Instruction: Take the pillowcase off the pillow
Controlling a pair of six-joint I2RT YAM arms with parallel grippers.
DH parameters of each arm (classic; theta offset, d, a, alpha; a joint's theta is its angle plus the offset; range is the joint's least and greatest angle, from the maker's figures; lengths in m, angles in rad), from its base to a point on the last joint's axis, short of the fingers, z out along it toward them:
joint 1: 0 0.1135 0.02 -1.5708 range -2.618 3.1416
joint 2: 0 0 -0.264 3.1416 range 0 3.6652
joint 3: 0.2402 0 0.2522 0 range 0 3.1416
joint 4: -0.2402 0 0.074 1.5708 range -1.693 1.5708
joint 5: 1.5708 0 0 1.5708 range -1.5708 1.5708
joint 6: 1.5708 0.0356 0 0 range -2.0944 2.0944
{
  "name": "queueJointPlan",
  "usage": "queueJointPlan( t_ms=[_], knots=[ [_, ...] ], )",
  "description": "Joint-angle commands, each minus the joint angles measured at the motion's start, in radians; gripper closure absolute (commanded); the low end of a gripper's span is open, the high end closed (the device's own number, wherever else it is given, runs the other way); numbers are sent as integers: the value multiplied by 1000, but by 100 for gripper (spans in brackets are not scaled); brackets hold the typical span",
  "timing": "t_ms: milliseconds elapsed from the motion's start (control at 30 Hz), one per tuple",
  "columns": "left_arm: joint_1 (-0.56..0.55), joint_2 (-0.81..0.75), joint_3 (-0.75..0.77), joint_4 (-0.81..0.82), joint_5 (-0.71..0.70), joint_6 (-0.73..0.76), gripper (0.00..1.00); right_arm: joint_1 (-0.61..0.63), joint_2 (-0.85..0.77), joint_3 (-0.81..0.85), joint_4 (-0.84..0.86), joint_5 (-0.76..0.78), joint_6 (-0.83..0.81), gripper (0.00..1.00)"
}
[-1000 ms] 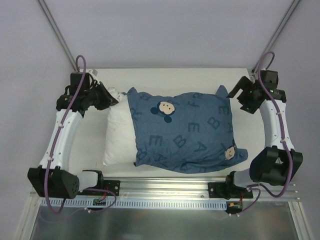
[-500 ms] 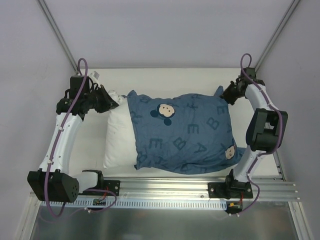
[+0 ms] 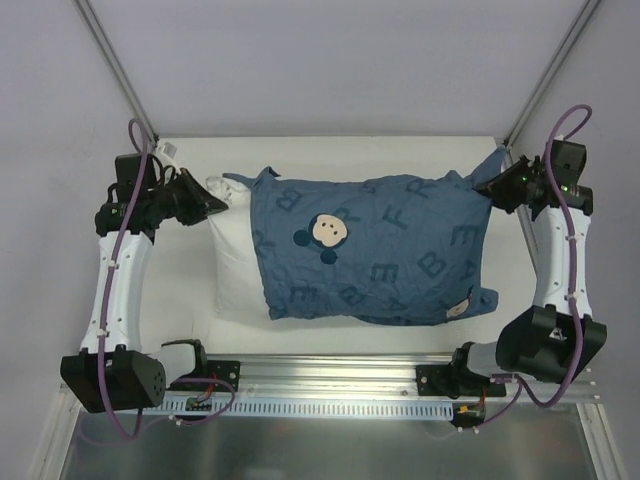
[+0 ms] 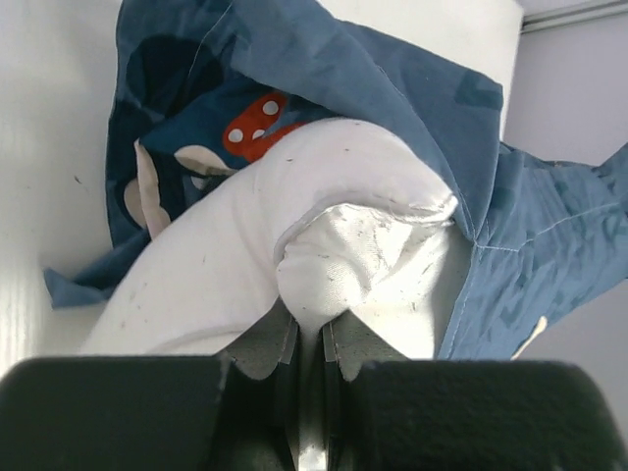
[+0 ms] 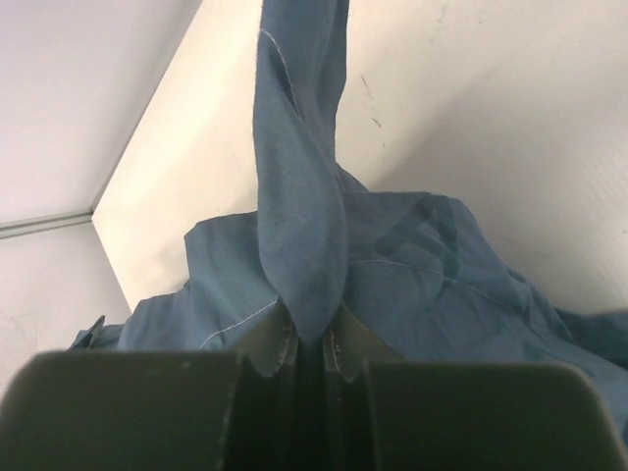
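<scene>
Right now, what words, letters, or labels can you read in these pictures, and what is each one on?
"B", "R", "F", "E": loose dark capitals printed on the soft blue fabric pillowcase, turned at various angles and spelling no words.
Plump white pillow: no text shows.
Labels or tags: none can be read in any view.

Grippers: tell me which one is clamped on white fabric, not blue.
The left gripper: it pinches a bare white corner of the pillow, while the right gripper pinches a blue corner of the pillowcase.

The top view looks down from above; wrist views peer closely along their fingers [image 4: 263, 345] (all share the pillowcase [image 3: 400, 250]).
</scene>
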Motion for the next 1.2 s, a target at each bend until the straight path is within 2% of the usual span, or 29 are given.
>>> queueJointPlan(
  t_ms=[0, 133, 300, 567, 667, 733, 767, 800, 1067, 1167],
  knots=[
    [126, -57, 47, 29, -12, -21, 100, -88, -29, 48, 38, 136, -16, 99],
    [234, -81, 33, 27, 31, -35, 100, -137, 8, -19, 34, 116, -20, 99],
    [317, -96, 8, 24, 80, -29, 100, -158, 9, -101, 63, 112, 1, 99],
    [354, -106, 24, 17, 91, -44, 100, -162, -52, -16, 57, 69, 0, 99],
    [354, -116, 31, 17, 91, -52, 100, -165, -107, 16, 43, 67, -2, 95],
    [356, -124, 42, 18, 88, -52, 100, -165, -142, 50, 40, 76, -4, 86],
    [357, -126, 43, 17, 93, -53, 100, -165, -150, 59, 38, 75, -7, 90],
    [359, -127, 47, 17, 94, -53, 100, -165, -153, 73, 35, 72, -11, 99],
    [356, -138, 27, 17, 99, -59, 100, -166, -152, -8, 52, 43, -31, 99],
    [360, -146, 13, 17, 87, -56, 100, -166, -165, -82, 71, 107, -24, 99]
  ],
)
